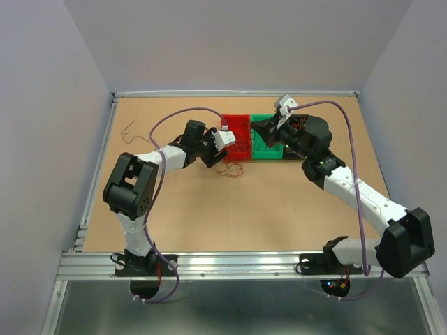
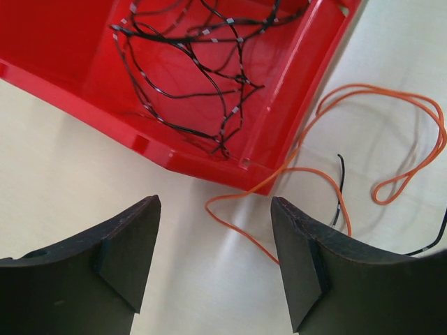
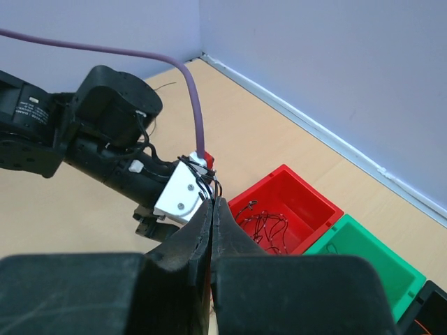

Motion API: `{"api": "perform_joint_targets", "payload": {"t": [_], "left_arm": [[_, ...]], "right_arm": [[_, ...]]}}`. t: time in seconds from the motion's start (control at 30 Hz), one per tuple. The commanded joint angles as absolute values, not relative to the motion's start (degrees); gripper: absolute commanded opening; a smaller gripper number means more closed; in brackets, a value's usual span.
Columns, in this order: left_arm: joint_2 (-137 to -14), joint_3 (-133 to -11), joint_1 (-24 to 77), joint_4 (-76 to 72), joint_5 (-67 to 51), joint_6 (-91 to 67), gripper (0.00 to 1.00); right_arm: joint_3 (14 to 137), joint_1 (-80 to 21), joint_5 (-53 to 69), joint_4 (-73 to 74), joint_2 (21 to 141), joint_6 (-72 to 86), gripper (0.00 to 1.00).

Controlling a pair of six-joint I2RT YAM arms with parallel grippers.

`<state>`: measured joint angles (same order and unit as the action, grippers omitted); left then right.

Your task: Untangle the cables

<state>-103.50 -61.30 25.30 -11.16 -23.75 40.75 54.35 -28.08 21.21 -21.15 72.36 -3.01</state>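
My left gripper [image 1: 216, 160] [image 2: 216, 244] is open and empty, low over the table just in front of the red bin's [image 1: 236, 124] [image 2: 63, 42] near corner. A thin orange cable [image 2: 242, 234] lies loose on the table between its fingers and curls away to the right, beside a short black wire [image 2: 340, 188]. Several black cables with white bands [image 2: 209, 77] lie tangled inside the red bin. My right gripper [image 1: 260, 128] [image 3: 213, 202] is raised over the bins with its jaws pressed together. Thin black wire loops [image 3: 204, 183] stick out from its tips.
A green bin [image 1: 263, 143] [image 3: 370, 258] adjoins the red bin, and a black bin [image 3: 429, 307] lies beyond it, mostly under my right arm. A loose bunch of wires [image 1: 230, 169] lies in front of the red bin. A stray wire [image 1: 128, 128] lies far left.
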Motion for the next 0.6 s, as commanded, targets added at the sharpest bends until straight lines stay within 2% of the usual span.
{"api": "perform_joint_targets", "payload": {"t": [0.0,0.1,0.2,0.23,0.27,0.3,0.4,0.57], "left_arm": [[-104.41,-65.47,25.66,-7.04,-24.70,42.36,0.74],[-106.43,-67.49,25.75,-5.01,-24.52,42.54,0.70],[-108.19,-69.42,26.19,-3.34,-23.38,42.19,0.58],[-108.45,-69.78,26.28,-2.99,-22.94,42.19,0.45],[-108.98,-69.96,26.37,-2.73,-22.77,42.19,0.37],[-108.72,-70.13,26.37,-2.38,-22.33,42.27,0.25],[-107.41,-69.18,26.19,-3.33,-21.36,42.36,0.00],[-102.31,-66.62,24.53,-7.46,-22.58,39.82,0.00]], "right_arm": [[54.14,-27.51,21.00,-24.43,71.54,-2.29,0.01],[54.14,-27.51,20.83,-24.43,71.89,-2.29,0.00],[54.40,-27.51,20.74,-24.43,72.51,-2.37,0.00],[54.49,-27.60,20.48,-24.43,72.77,-2.29,0.01],[54.58,-27.60,20.48,-24.43,72.95,-2.37,0.01],[54.84,-27.51,19.70,-24.43,73.30,-2.55,0.01],[55.72,-27.42,17.50,-24.43,72.95,-3.16,0.01],[58.79,-27.07,14.33,-22.24,67.95,-4.74,0.01]]}}
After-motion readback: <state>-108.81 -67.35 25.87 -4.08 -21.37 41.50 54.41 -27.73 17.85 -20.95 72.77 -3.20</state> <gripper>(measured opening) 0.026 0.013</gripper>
